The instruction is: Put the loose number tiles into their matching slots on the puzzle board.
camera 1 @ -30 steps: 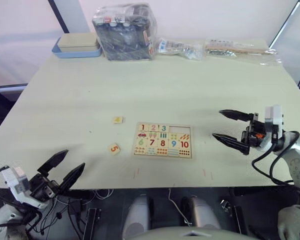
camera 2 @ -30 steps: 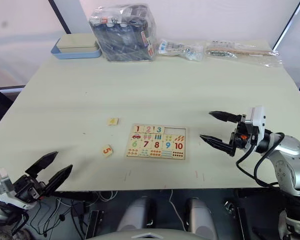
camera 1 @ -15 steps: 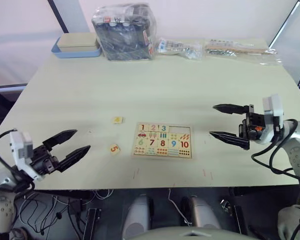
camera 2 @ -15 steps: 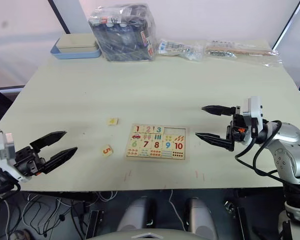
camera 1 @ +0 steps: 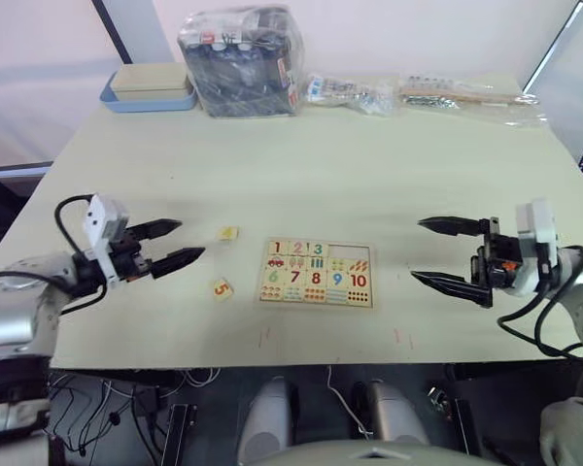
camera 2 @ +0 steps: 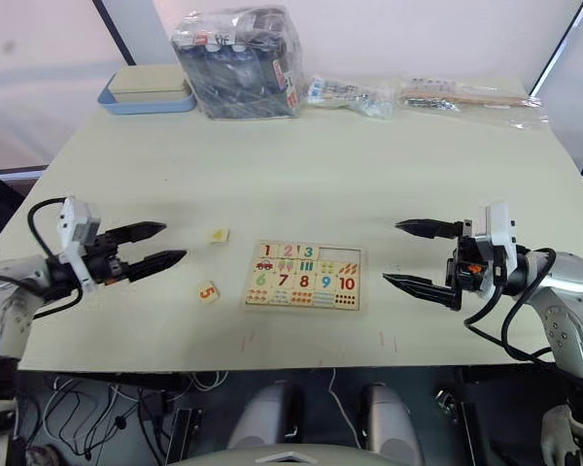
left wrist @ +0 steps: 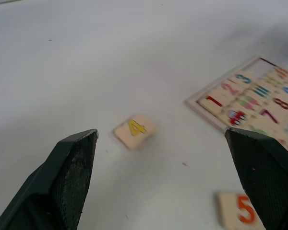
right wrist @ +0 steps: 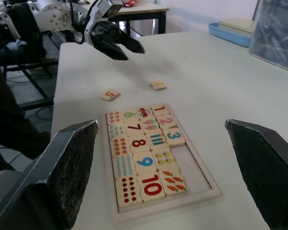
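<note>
Tiles 1, 2 and 3 sit in the puzzle board's [camera 1: 317, 273] top row in your left eye view; the slots [camera 1: 349, 251] at that row's right end lie bare. The 4 tile [camera 1: 229, 233] and the 5 tile [camera 1: 222, 288] lie loose on the counter [camera 1: 369, 165] left of the board. Your left claw [camera 1: 183, 243] is spread, near the 4 tile; your right claw [camera 1: 434, 252] is spread right of the board.

In your left wrist view, the 4 tile lies between the spread fingers [left wrist: 72, 167].

In your right wrist view, the board lies between the wide-apart fingers [right wrist: 72, 163].
</note>
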`<state>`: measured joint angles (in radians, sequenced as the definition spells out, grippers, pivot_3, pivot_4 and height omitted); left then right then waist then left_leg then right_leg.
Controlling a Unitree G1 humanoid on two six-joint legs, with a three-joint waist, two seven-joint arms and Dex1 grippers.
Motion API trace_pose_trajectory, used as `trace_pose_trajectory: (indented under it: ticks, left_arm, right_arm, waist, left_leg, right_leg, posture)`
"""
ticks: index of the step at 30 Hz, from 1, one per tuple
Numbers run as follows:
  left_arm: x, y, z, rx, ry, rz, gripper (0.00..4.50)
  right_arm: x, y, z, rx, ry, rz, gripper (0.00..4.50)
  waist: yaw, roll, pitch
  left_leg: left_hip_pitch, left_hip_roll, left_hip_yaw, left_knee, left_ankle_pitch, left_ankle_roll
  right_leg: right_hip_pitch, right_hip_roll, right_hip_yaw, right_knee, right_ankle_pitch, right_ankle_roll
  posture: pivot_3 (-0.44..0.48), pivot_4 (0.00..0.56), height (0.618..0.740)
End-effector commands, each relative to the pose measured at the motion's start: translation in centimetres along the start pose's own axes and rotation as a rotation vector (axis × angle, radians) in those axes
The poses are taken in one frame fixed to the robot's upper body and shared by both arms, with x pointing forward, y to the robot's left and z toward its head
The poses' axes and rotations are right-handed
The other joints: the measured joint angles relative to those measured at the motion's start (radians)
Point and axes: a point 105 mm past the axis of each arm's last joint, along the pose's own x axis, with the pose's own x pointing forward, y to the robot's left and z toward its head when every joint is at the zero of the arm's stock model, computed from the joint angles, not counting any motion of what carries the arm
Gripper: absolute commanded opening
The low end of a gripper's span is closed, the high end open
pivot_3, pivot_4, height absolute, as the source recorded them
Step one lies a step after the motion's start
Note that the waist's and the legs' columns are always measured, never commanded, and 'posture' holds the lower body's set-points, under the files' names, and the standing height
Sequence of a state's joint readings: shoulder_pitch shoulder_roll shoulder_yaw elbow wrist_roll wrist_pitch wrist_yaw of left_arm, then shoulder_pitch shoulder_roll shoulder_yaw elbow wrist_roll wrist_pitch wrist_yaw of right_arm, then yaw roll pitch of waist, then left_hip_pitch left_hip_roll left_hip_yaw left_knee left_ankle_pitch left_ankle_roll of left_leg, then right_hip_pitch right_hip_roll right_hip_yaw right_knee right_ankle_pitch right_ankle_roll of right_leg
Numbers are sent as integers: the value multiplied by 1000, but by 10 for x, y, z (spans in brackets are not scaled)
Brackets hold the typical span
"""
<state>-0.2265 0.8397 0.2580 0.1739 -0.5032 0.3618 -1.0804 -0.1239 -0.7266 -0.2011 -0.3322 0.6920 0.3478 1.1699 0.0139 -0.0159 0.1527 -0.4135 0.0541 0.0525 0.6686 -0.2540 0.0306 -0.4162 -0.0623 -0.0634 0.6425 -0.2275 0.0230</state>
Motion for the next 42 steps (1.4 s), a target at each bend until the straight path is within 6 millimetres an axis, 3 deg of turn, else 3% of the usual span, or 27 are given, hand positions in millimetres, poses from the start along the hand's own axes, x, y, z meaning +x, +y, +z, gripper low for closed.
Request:
trace_pose_trajectory:
  ticks: [1, 5, 8, 15, 24, 30, 36, 42]
  left_arm:
    - [10, 3, 5, 15, -3, 97, 4500]
    - [16, -3, 7, -10, 1, 108, 4500]
    - [15, 4, 3, -20, 33, 129, 4500]
    - [28, 9, 4, -48, 44, 321, 4500]
    - [45, -20, 15, -176, 36, 505, 4500]
    - [50, -26, 3, -231, 117, 662, 4500]
    - [62, -25, -8, -241, 158, 687, 4500]
    - [74, -29, -6, -238, 157, 657, 4500]
  right_arm:
    - [-3, 3, 12, -55, -14, -22, 4434]
    - [-2, 5, 10, -52, -21, -45, 4434]
    - [1, 3, 9, -53, -26, -47, 4434]
    - [1, 0, 9, -68, -34, -62, 4434]
    - [1, -1, 8, -72, -31, -62, 4434]
    - [-1, -2, 10, -73, -30, -41, 4434]
    - [-1, -4, 9, -71, -22, -36, 4434]
    - [-1, -4, 9, -72, -19, -34, 4434]
  waist:
    - [0, 0, 0]
    - [0, -1, 0]
    - [0, -1, 0]
    - [2, -2, 0]
    - [2, -2, 1]
    - [1, -3, 1]
    - [3, -3, 1]
    - [3, -3, 1]
  left_leg:
    - [0, 0, 0, 0, 0, 0]
    - [0, 0, 0, 0, 0, 0]
    - [1, 0, 0, 0, 0, 0]
    - [0, 0, -1, 1, 0, 0]
    - [1, 0, -1, 2, 0, 0]
    - [3, -2, -1, 3, 0, 0]
    - [3, -2, -1, 3, 0, 0]
    - [3, -5, -2, 3, 0, 0]
  right_leg:
    - [0, 0, 0, 0, 0, 0]
    - [0, 0, 1, 0, 0, 1]
    - [0, 1, 1, 0, 0, 1]
    - [1, 0, 1, 0, 1, 2]
    - [2, 0, 3, 1, 3, 5]
    - [3, 2, 5, 1, 4, 5]
    - [3, 2, 5, 1, 4, 5]
    - [4, 2, 7, 1, 4, 5]
  posture:
    - [0, 150, 740]
    - [0, 150, 740]
    - [0, 150, 740]
    - [0, 150, 740]
    - [0, 150, 740]
    - [0, 150, 740]
    - [0, 150, 740]
    - [0, 150, 740]
